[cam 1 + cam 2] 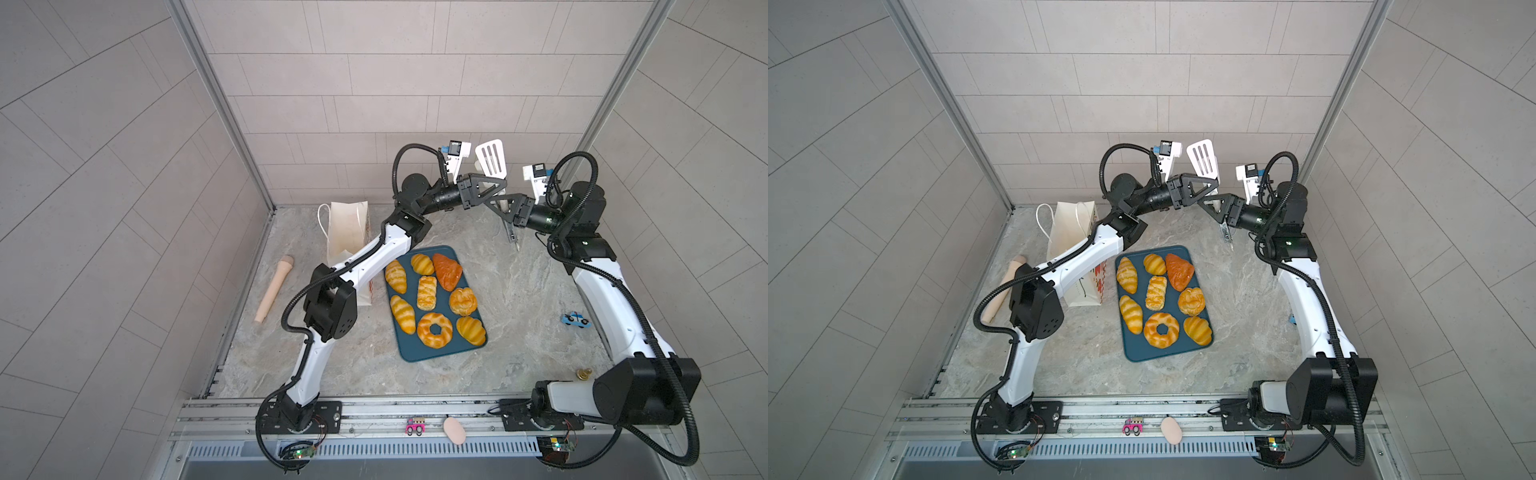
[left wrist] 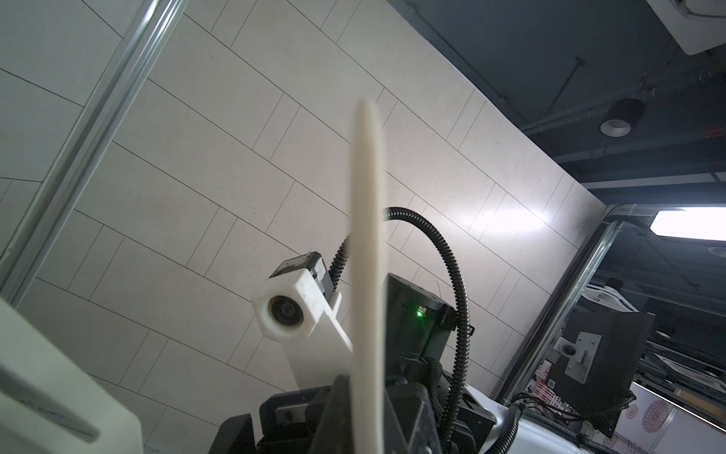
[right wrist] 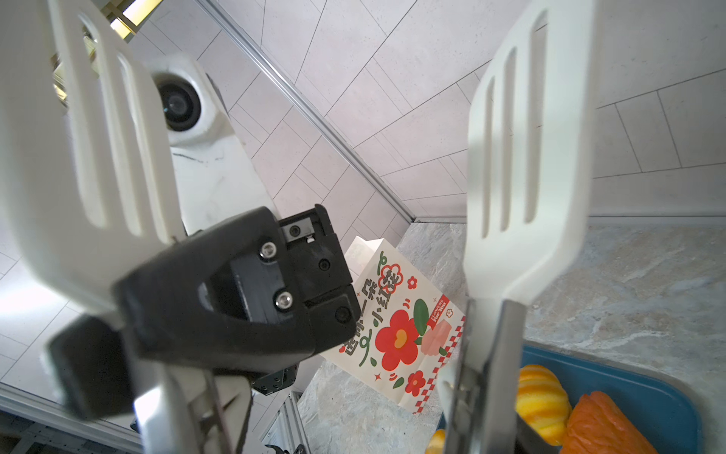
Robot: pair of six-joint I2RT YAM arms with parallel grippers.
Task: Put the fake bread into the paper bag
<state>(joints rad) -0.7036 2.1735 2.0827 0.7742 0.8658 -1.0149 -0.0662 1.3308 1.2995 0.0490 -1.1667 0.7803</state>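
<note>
- The fake bread [image 1: 427,293], all eight pieces, lies on the blue tray [image 1: 409,352] in the middle of the table [image 1: 519,291]. The tray's long axis runs from far edge to near edge.
- The paper bag [image 1: 348,226] stands just beside the tray's left edge, toward the far left corner.
- Both grippers hang over the far edge, beyond the tray's far right corner. The bread lies nearward and below them, and the orange-brown loaf [image 1: 447,271] is closest.
- The left gripper [image 1: 498,187] is clamped on the white slotted tongs [image 1: 492,156].
- The right gripper [image 1: 496,204] sits around the tongs' handle; whether it grips, I cannot tell.
</note>
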